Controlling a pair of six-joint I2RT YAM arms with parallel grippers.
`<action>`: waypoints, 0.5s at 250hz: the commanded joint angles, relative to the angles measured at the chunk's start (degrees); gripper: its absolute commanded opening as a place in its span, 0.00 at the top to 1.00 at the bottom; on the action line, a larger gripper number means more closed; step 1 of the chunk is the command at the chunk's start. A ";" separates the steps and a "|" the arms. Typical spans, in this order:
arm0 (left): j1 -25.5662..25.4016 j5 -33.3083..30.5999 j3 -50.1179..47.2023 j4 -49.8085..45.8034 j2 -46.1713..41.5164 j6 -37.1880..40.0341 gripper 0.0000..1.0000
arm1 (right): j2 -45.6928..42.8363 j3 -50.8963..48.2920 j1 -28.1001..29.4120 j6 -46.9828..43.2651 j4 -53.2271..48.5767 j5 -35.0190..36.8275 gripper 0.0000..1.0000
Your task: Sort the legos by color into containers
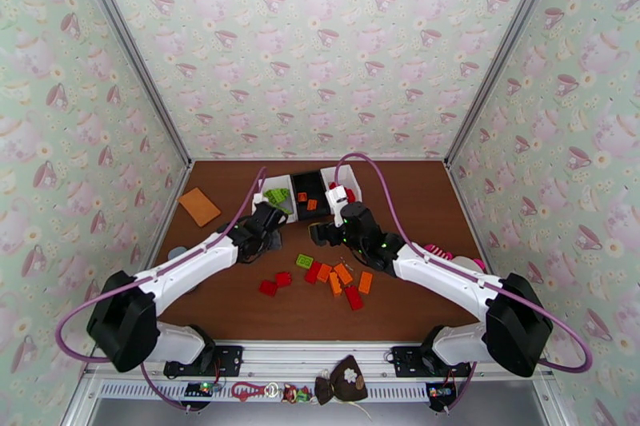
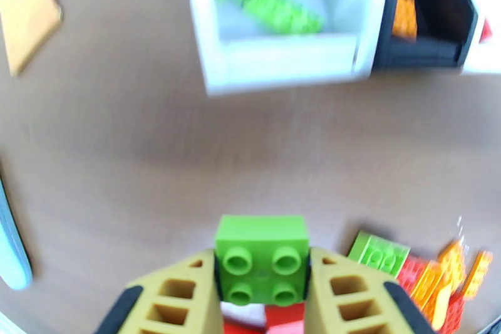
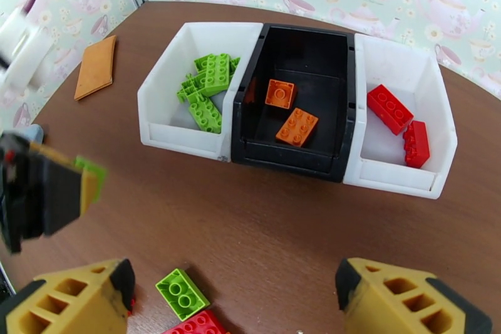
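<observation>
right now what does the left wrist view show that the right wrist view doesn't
Left wrist: the left pincer shut on a green brick, studs toward the camera, and a loose orange pile. Right wrist: the open right pincer and two red bricks in the right white bin. Both: the green-filled left white bin, the black bin and the orange card.

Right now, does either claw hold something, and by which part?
The left claw grips a lime green brick by its two opposite side walls, studs facing the wrist camera. The right claw is open and holds nothing.
</observation>
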 commanded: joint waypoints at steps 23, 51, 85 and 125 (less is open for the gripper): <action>3.73 -0.09 7.09 5.76 8.62 5.35 0.71 | -0.86 -1.73 0.40 1.93 2.30 -1.66 0.09; 5.68 1.72 12.87 5.99 14.31 7.20 0.71 | -0.32 -1.47 0.39 2.54 2.75 -1.93 0.09; 7.40 3.23 19.52 6.03 20.61 9.28 0.71 | -0.05 -1.22 0.35 3.13 3.91 -2.80 0.09; 8.46 3.76 25.69 4.94 26.01 11.24 0.70 | 0.12 -1.03 0.41 3.29 5.85 -3.16 0.09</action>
